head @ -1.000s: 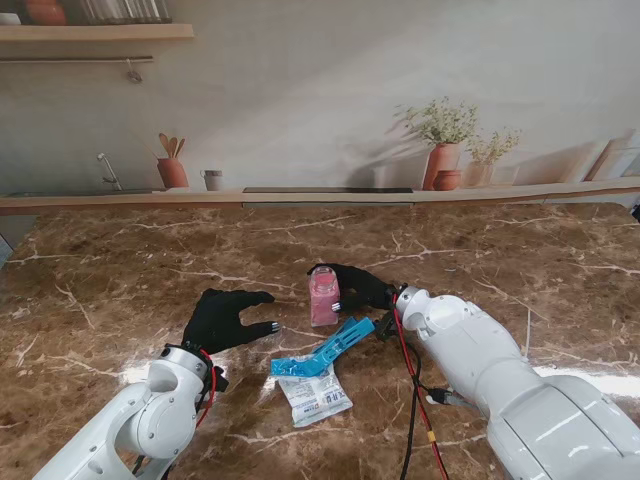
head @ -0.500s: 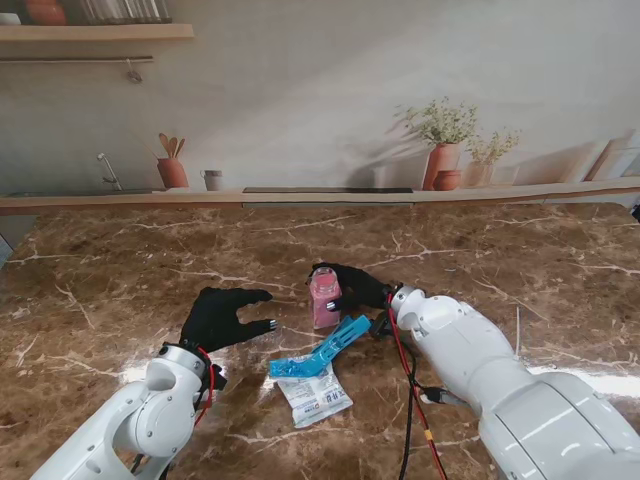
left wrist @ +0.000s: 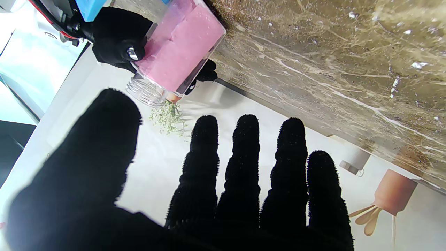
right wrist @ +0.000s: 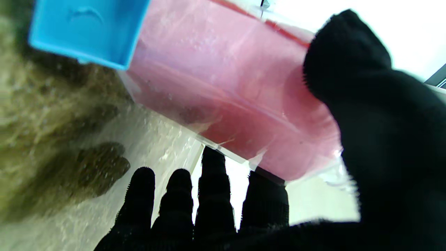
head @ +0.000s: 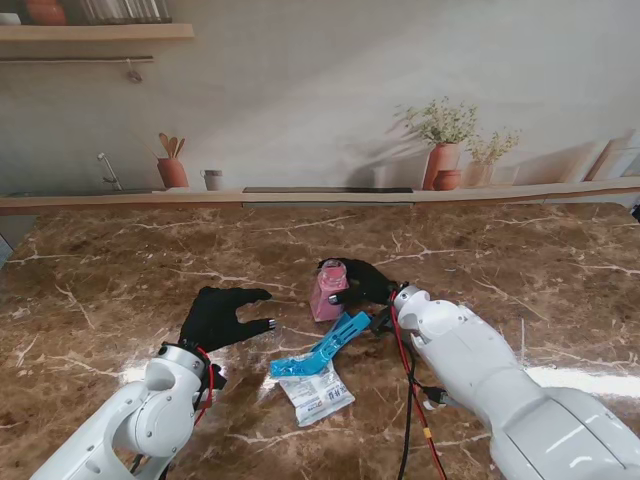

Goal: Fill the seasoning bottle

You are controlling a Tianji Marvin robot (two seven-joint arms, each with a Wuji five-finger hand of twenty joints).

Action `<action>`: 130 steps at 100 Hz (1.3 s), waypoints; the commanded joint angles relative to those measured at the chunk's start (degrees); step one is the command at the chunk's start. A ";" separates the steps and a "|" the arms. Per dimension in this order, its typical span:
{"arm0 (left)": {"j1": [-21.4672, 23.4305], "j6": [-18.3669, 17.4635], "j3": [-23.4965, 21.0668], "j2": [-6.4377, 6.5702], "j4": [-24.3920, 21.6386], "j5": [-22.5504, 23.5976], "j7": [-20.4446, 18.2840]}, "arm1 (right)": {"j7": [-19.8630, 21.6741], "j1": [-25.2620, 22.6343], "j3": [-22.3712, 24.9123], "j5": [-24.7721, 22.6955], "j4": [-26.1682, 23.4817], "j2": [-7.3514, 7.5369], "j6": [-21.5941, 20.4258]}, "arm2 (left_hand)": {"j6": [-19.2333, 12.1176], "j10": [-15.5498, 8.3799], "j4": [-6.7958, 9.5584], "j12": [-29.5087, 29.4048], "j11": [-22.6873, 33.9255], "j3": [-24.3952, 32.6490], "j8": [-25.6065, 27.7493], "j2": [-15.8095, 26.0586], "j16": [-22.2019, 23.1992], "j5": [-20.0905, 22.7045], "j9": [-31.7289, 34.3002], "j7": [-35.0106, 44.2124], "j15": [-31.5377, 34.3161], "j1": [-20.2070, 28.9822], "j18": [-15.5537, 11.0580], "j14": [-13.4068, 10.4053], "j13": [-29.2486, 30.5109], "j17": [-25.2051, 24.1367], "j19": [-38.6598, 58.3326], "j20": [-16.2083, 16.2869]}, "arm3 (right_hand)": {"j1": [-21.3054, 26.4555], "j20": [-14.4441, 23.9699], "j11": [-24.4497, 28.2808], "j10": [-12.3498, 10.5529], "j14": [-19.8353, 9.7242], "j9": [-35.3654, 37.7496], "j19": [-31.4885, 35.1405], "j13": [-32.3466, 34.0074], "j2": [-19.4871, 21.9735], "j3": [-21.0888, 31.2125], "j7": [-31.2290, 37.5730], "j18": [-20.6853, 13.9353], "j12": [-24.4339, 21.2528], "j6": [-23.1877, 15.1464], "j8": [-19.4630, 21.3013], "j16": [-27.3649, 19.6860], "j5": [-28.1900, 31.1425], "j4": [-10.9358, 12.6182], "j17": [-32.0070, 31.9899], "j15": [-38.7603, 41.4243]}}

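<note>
Brown marble table (head: 120,270) in front of me; past its far edge a ledge (head: 300,196); terracotta utensil pot (head: 172,172) far left; potted plants (head: 444,150) far right; shelf (head: 95,32) upper left.

The right hand (head: 362,284) covers the far side of the seasoning bottle (head: 327,290), and whether its base touches the table (head: 140,270) cannot be told. The print on the white packet (head: 315,393) is too small to read. The right wrist view is blurred, its blue scoop (right wrist: 87,29) cropped.
</note>
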 commanded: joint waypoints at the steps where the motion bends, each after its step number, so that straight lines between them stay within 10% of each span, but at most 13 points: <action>1: 0.39 0.03 0.01 -0.07 0.06 0.03 0.21 | 0.18 -0.16 0.36 -0.41 0.19 0.68 0.31 | 0.02 0.07 1.23 -0.37 -0.83 -2.50 -0.02 2.37 -0.67 -0.76 -1.24 22.27 -0.76 -2.08 -2.00 -1.99 -1.31 -0.99 -1.13 0.63 | 3.48 1.06 0.26 -2.58 -2.65 3.26 0.74 2.75 5.87 2.34 23.20 -0.70 0.45 -10.71 7.71 0.24 9.31 -1.16 0.86 1.23; 42: 0.77 0.12 -0.38 -0.14 0.16 0.06 0.68 | -5.77 -2.67 -0.25 -1.60 -8.32 4.41 3.07 | 0.06 0.22 1.26 -0.35 -0.78 -2.44 0.04 2.28 -0.68 -0.59 -1.09 22.35 -0.71 -2.03 -1.95 -1.92 -1.23 -1.02 -1.15 0.67 | 3.14 1.99 -0.45 -3.18 -2.66 10.50 3.42 7.62 9.72 2.24 24.74 0.65 1.77 -9.51 10.29 0.94 10.55 -0.39 2.77 3.52; 74: 1.07 -0.04 -0.64 -0.12 0.10 0.04 0.67 | -8.53 -1.05 -1.56 -5.29 -3.55 2.79 1.40 | 0.02 0.19 1.22 -0.33 -0.77 -2.23 0.05 2.14 -0.66 -0.54 -1.03 22.36 -0.69 -2.14 -1.83 -1.89 -1.11 -1.05 -1.17 0.69 | 2.05 1.48 -0.76 -2.53 -1.64 14.40 3.73 13.26 3.48 5.43 22.72 3.40 3.81 -6.21 10.40 1.96 7.08 -0.55 3.36 3.85; 84: 1.07 -0.04 -0.70 -0.13 0.11 0.07 0.75 | -6.38 -0.24 -0.77 -4.53 -0.69 1.56 0.21 | 0.03 0.12 1.20 -0.33 -0.77 -2.20 0.00 2.17 -0.66 -0.60 -1.05 22.26 -0.71 -2.16 -1.84 -1.97 -1.13 -1.07 -1.19 0.69 | -1.48 0.22 -2.20 -2.71 -0.64 14.62 2.70 18.86 1.81 9.53 9.74 4.38 3.51 1.61 6.16 2.62 0.04 8.44 3.39 2.43; 100: 1.16 0.05 -0.78 -0.13 0.10 0.23 0.86 | -0.66 0.77 1.44 -3.09 2.47 0.42 -0.45 | -0.05 0.05 1.19 -0.33 -0.77 -2.17 0.03 2.22 -0.68 -0.65 -1.08 22.30 -0.76 -2.10 -1.81 -1.95 -1.24 -1.15 -1.24 0.68 | -3.33 -0.67 -3.16 -3.01 0.13 12.33 0.33 14.20 -0.27 9.66 -10.90 3.08 2.99 10.34 -11.11 2.35 -9.38 7.86 -0.34 -0.68; 130: 1.34 0.44 -0.96 -0.04 -0.22 0.30 0.34 | 8.79 2.52 6.32 -3.83 7.93 -1.32 -0.06 | -0.03 0.12 1.20 -0.37 -0.83 -2.29 0.03 2.33 -0.73 -0.64 -1.22 22.30 -0.83 -2.01 -1.86 -2.00 -1.26 -1.22 -1.32 0.66 | -6.18 0.21 -5.41 0.71 -1.30 -10.36 -4.39 -4.40 -1.32 8.92 -13.94 -1.17 4.67 10.22 -13.44 1.02 -20.22 7.07 -5.03 -4.74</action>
